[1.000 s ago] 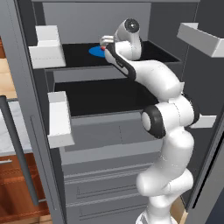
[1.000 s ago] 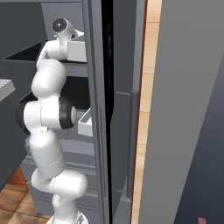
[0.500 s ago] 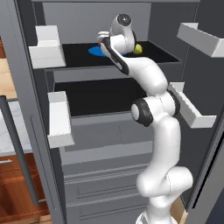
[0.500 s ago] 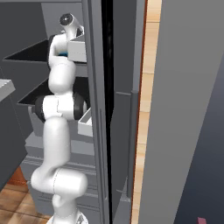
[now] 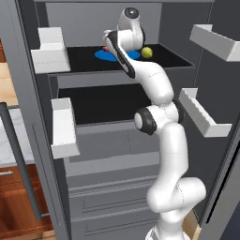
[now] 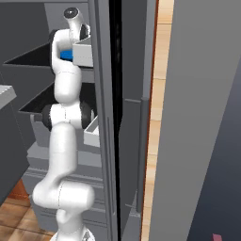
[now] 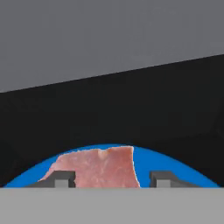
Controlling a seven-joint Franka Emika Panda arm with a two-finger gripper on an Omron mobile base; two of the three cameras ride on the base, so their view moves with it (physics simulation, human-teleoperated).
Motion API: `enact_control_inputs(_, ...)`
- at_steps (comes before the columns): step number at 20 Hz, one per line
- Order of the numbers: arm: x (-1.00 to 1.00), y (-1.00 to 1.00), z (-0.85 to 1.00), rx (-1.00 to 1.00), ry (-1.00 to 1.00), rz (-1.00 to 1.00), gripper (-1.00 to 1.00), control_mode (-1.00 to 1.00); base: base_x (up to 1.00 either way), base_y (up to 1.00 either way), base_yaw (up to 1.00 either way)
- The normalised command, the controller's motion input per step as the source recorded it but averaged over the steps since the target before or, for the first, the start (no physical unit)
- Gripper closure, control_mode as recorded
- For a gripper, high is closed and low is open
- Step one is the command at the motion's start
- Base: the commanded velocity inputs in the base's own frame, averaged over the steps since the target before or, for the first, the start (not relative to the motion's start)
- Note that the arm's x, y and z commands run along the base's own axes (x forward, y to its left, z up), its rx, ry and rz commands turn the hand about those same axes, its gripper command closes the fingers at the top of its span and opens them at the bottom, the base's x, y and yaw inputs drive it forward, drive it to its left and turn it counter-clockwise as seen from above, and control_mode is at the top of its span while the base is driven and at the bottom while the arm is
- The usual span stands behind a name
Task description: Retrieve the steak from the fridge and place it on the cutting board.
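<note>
The arm is stretched high into the open fridge (image 5: 117, 140), its white links rising from the base to the top shelf (image 5: 173, 58). The end effector (image 7: 111, 179) sits low over the blue plate (image 7: 175, 168) — its two dark fingertips (image 7: 61, 178) stand apart, one on each side of the steak (image 7: 94, 168). The left tip is at the meat's lower left edge, the right tip is off to the side over bare blue plate, so the jaws are parted and not pressed on the meat. Whether either tip touches the steak, I cannot tell.

The steak lies flat on the plate, pink-red with a paler rim, on the black top shelf. From the left base view, the plate (image 5: 101, 55) peeks out on that shelf beside the wrist, and a small yellow-green fruit (image 5: 147, 52) rests just to its right, apart from it. Light grey door bins (image 5: 206, 115) hang on the open door at right — another bin (image 5: 49, 49) at left.
</note>
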Motion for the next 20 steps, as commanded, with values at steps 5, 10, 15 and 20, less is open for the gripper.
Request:
enact_control_inputs(5, -0.03, 0.0, -0.4, 0.09, -0.03, 0.0, 1.0, -1.0, 0.0, 0.0, 0.0)
enact_control_inputs(10, 0.0, 0.0, -0.04, 0.0, -0.01, 0.0, -1.0, -1.0, 0.0, 0.0, 0.0)
enact_control_inputs(15, 0.0, 0.0, -0.29, 0.0, -0.05, 0.0, -1.0, -1.0, 0.0, 0.0, 0.0)
enact_control_inputs(20, 0.0, 0.0, -0.65, 0.04, -0.03, 0.0, -1.0, -1.0, 0.0, 0.0, 0.0)
